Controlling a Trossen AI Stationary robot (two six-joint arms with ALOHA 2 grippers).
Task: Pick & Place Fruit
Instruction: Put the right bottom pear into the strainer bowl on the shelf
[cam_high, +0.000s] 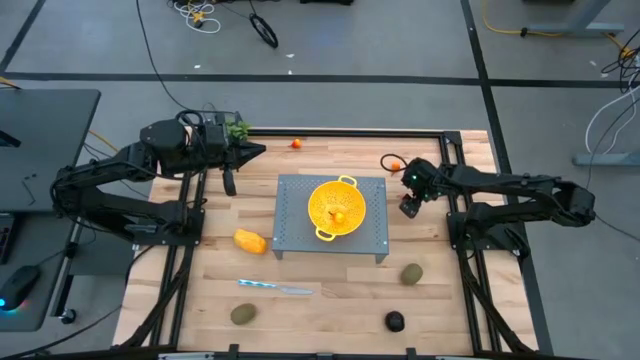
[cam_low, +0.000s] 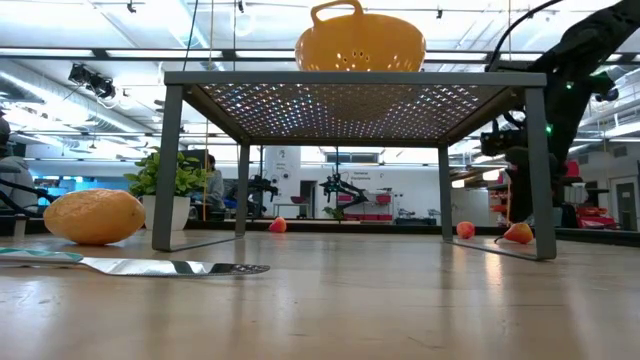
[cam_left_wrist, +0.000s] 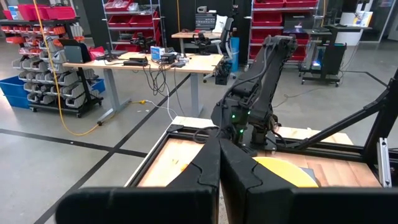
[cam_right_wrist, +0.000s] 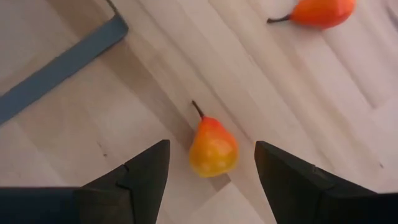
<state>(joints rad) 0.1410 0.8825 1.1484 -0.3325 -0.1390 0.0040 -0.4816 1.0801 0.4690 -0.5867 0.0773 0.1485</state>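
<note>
My right gripper (cam_right_wrist: 211, 144) points down, open, over the table just right of the grey stand (cam_high: 290, 240). A tiny orange-red pear-shaped fruit (cam_right_wrist: 212, 149) lies on the wood between its fingers, apart from both. A second such fruit (cam_right_wrist: 320, 11) lies farther off, and a third (cam_high: 296, 143) near the far edge. A yellow colander (cam_high: 336, 207) on the stand holds another small orange fruit (cam_high: 339, 216). A yellow-orange oblong (cam_high: 250, 241), two brownish-green ovals (cam_high: 243, 313) (cam_high: 411, 273) and a blackish round one (cam_high: 395, 320) rest on the table. My left gripper (cam_high: 258, 151) waits shut at the far left.
A silvery knife (cam_high: 275, 288) lies near the front, left of centre. A leafy green bunch (cam_high: 238, 128) sits at the far left by my left arm. The stand's leg (cam_right_wrist: 62, 62) is close beside my right gripper. Bare wood lies around the near fruit.
</note>
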